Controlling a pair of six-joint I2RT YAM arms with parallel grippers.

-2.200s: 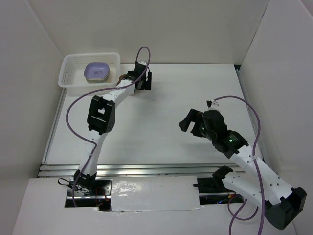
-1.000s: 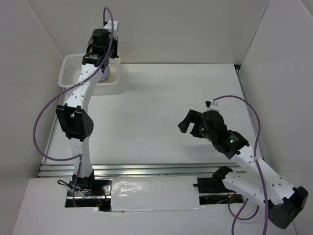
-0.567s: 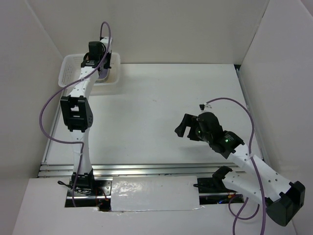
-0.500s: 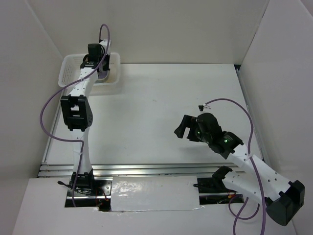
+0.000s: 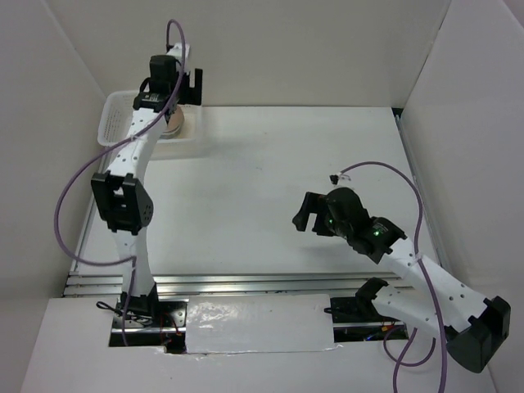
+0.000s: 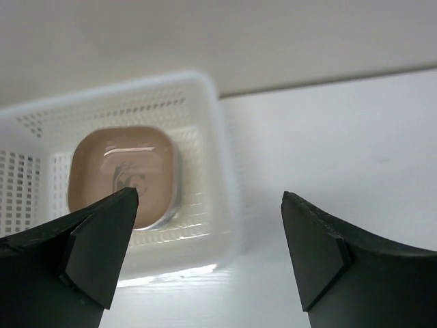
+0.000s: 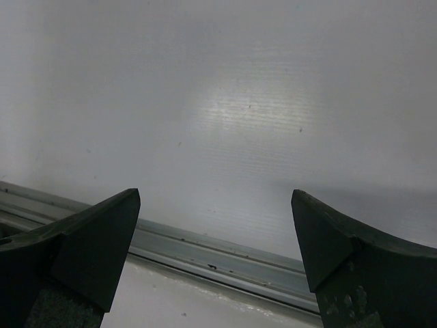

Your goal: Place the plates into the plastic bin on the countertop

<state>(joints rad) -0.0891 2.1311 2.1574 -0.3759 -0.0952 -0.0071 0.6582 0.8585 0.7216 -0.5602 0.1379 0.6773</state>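
My left hand hangs wide open over the bin, at eleven o'clock on the desk, so the brown plate lies flat inside. My right hand, at four o'clock, is open and empty.

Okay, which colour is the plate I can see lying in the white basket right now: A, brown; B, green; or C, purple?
A: in the left wrist view the plate lying flat inside the plastic bin is brown, with a small printed picture at its centre.
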